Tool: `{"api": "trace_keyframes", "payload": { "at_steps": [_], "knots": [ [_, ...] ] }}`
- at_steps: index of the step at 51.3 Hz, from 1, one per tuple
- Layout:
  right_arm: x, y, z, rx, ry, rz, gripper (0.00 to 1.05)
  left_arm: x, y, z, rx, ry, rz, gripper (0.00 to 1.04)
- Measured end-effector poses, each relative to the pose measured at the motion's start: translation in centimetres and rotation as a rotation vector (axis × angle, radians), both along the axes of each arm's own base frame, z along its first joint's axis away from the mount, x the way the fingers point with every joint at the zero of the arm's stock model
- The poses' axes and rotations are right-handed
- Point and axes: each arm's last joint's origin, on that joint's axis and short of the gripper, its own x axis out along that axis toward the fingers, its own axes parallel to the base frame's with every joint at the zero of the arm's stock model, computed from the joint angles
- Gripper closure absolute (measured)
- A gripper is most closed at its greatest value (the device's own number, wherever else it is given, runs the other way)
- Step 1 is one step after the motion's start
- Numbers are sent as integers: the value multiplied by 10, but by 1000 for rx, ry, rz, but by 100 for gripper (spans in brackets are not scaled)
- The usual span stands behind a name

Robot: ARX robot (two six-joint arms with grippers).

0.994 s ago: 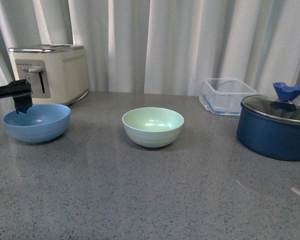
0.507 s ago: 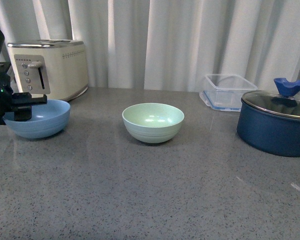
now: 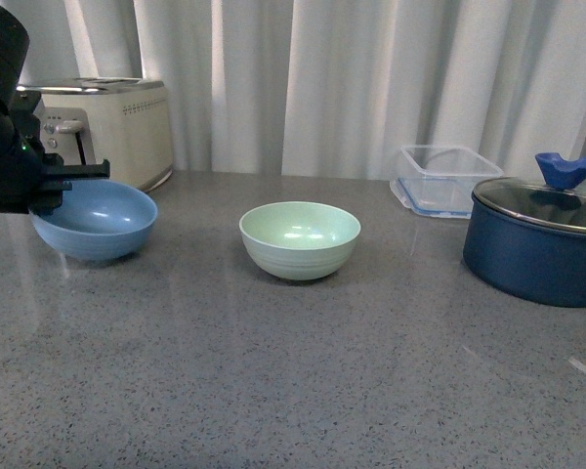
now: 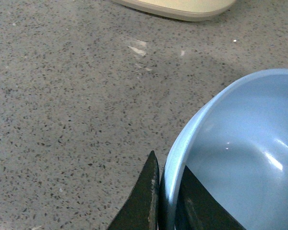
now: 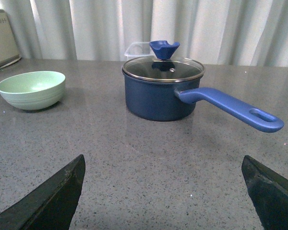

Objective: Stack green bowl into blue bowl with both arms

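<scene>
On grey speckled stone (image 3: 293,381), left gripper (image 4: 168,160) pinches the blue bowl (image 3: 98,220)'s rim; right gripper (image 5: 163,158) gapes wide.

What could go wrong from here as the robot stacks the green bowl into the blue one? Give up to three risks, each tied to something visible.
1. The left gripper pinches only the thin rim of the blue bowl; the bowl could tilt or slip out.
2. The toaster stands behind that bowl; a backward swing could knock it.
3. The right gripper, open, faces the pot, whose long handle may lie in its way to the green bowl.
</scene>
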Motion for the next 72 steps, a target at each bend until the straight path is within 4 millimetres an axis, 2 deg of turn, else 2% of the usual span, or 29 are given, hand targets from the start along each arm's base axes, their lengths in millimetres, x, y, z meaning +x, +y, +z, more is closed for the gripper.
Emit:
{"api": "trace_keyframes", "payload": {
  "at_steps": [11,34,44,54,72],
  "knots": [
    [0,0,0,0,0,0,10,1,-29,4,-20,-16,-45,100],
    [0,0,0,0,0,0,10,3,-63,16,-40,-53,-93,100],
    [0,0,0,0,0,0,10,5,-77,10,-44,-44,-118,100],
    [0,0,0,0,0,0,10,7,-85,2,-47,-28,-126,100],
    [0,0,0,0,0,0,10,8,-84,-3,-48,-30,-116,100]
  ]
}}
